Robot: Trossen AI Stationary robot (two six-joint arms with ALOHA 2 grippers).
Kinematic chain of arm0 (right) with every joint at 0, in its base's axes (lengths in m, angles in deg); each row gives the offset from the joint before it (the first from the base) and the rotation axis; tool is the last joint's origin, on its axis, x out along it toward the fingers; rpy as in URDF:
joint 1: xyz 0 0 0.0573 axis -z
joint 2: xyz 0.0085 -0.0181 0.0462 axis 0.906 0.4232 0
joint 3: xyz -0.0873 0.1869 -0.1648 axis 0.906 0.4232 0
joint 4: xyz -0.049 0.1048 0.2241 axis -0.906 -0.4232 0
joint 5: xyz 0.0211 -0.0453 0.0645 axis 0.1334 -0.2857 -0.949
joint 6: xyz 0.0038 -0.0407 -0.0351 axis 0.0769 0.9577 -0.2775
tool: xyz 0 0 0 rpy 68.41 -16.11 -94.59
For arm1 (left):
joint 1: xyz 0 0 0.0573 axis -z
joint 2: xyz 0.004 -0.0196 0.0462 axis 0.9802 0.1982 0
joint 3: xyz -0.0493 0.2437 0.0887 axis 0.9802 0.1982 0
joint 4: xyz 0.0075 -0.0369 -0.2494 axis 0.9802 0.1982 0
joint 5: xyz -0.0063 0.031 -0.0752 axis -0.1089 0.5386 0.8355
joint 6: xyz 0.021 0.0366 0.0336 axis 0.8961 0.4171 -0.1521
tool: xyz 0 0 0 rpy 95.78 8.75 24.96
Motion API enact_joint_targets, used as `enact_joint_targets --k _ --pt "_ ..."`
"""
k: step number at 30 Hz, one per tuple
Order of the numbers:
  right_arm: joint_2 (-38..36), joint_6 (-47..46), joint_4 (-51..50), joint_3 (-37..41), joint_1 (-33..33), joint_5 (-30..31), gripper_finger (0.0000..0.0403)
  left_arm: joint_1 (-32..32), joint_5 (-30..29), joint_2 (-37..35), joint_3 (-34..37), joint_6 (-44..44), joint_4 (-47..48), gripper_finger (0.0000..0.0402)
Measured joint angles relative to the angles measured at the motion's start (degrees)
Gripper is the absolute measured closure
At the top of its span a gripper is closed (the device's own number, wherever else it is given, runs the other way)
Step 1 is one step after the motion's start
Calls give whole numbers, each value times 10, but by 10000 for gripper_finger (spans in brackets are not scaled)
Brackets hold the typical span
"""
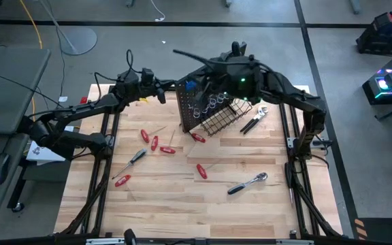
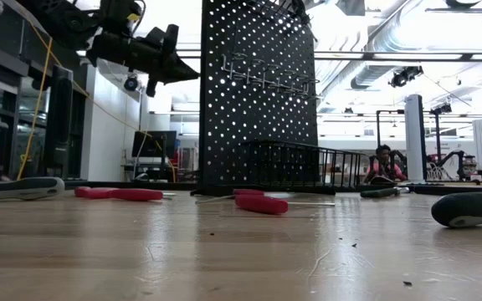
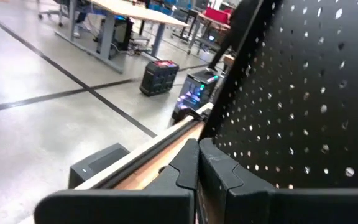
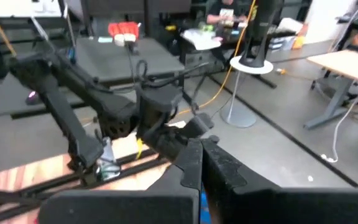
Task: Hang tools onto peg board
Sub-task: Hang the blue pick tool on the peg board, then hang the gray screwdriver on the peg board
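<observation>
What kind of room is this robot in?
Probably a robotics lab or workshop. Beyond the wooden table is a wide grey concrete floor, long workbenches with glowing equipment, and a person sitting at another station far behind the peg board.

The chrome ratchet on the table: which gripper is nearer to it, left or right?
Right. The right gripper hangs above the peg board, behind the ratchet. The left gripper is beside the board's far-left edge, farther away.
</observation>
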Motion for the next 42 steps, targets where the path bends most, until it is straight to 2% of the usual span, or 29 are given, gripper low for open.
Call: enact_joint_targets --k 6,11,16,22,27,32,35,40,42 --pt "-15 11 1 0 -4 23 403 -21 13 -43 0 16 40 401" --pt "-35 19 -10 0 -17 31 403 -1 34 -85 0 49 161 402" --pt "-44 17 -45 0 -31 53 403 74 34 -102 0 49 303 401" --pt "-44 -65 -158 3 -41 54 403 204 37 -101 2 56 485 401" --pt "-43 -128 -248 20 -59 48 403 291 31 -97 34 64 505 401" --pt "-44 -132 -280 27 -79 52 403 347 -13 -53 53 72 497 400" --pt "-44 -133 -295 27 -88 69 403 372 -21 -26 51 45 506 391" --pt "-44 -177 -315 27 -92 75 403 407 -43 -14 6 27 622 349" --pt "-44 -196 -317 27 -94 75 403 416 -70 -18 -15 3 681 324"
